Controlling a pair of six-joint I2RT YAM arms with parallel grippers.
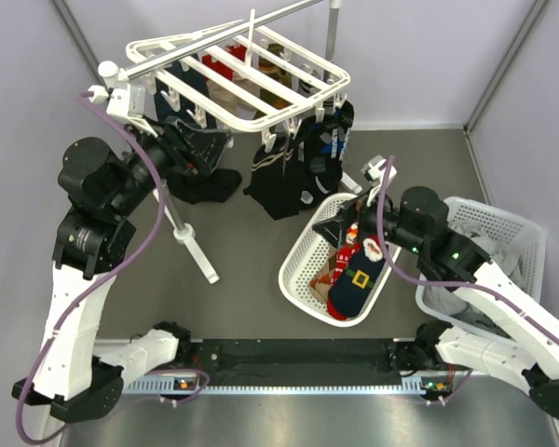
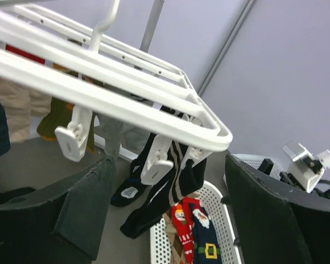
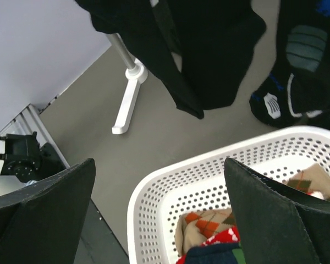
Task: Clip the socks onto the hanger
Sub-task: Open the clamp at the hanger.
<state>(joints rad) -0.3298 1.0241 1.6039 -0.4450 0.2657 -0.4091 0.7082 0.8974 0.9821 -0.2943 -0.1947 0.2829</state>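
The white hanger [image 1: 242,79] hangs at the back with dark socks [image 1: 279,177] clipped under it. In the left wrist view its bars [image 2: 126,104] and an empty clip [image 2: 71,137] are close above. My left gripper [image 1: 205,147] is open and empty just under the hanger's left side; it also shows in the left wrist view [image 2: 170,212]. A red snowflake sock [image 1: 347,250] and a navy sock with a yellow buckle [image 1: 361,277] lie in a white basket [image 1: 298,270]. My right gripper [image 1: 361,197] is open and empty above that basket's far end; it also shows in the right wrist view [image 3: 159,203].
An argyle sock [image 3: 209,225] lies under the red sock [image 3: 223,237] in the basket [image 3: 154,187]. A second white basket [image 1: 503,242] with laundry stands at the right. The hanger stand's foot [image 1: 197,251] lies on the grey table left of the basket.
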